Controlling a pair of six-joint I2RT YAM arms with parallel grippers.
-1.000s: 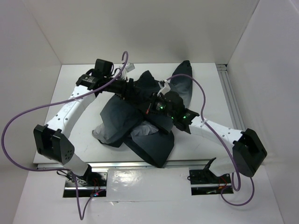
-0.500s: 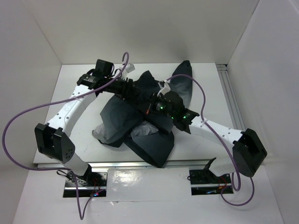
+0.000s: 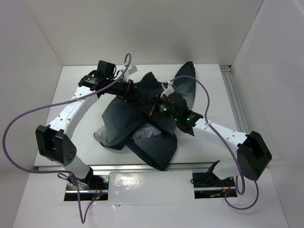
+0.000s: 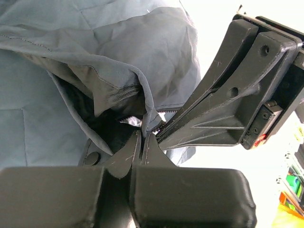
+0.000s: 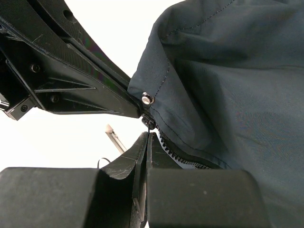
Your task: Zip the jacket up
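Note:
The dark charcoal jacket (image 3: 142, 128) lies bunched in the middle of the white table, its grey lining showing at the front. My left gripper (image 3: 137, 96) reaches in from the left. In the left wrist view it (image 4: 144, 137) is shut on a fold of the jacket's edge (image 4: 147, 102) beside the zipper teeth. My right gripper (image 3: 156, 105) meets it from the right. In the right wrist view it (image 5: 148, 137) is shut on the thin zipper pull (image 5: 149, 126), just below a metal snap (image 5: 147, 99). The two grippers' fingertips nearly touch.
The white table (image 3: 80, 133) is walled on three sides. An aluminium rail (image 3: 235, 102) runs along its right edge. Purple cables (image 3: 28, 118) loop off both arms. A jacket sleeve (image 3: 186, 80) stretches toward the back right.
My left gripper has closed onto the jacket's edge. Both arms and the jacket have barely shifted.

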